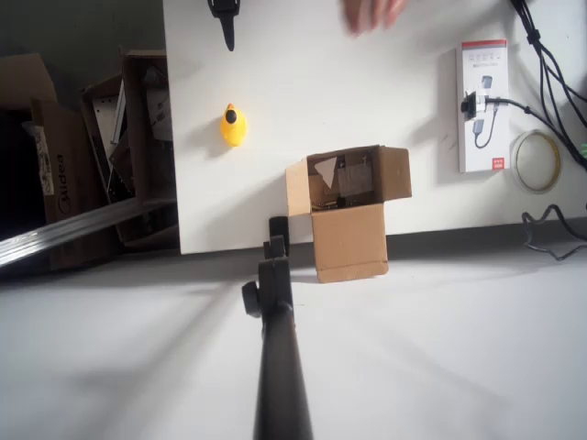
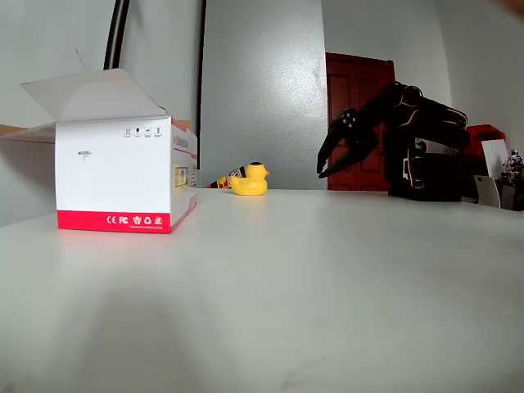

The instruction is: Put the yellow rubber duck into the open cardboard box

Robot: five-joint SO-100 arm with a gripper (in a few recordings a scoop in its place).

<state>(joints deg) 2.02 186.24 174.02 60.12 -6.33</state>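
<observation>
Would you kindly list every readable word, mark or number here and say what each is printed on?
White box with red base strip: red strip carries certification-style symbols and small print, too small to read.
Tiny word on its white face: illegible.
Dark cardboard box beside the table: printed lettering, sideways, unreadable.
No other text.

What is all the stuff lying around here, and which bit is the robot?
Duck: one, yellow with a dark head spot, alone on the white table, left of the brown box in the overhead view.
Brown box: one, brown inside, white with a red strip outside, flaps open, at the table's near edge in the overhead view.
White box: one, white with a red strip, near the table's right side in the overhead view; a dark cable runs over it.
Tape roll: one, pale ring, right of the white box.
Table: one, white.
Dark boxes: a few, on the floor left of the table.
Person's hand: one, blurred, at the top edge.
Robot gripper: one, black, closed, hanging above the table, away from the duck.
</observation>
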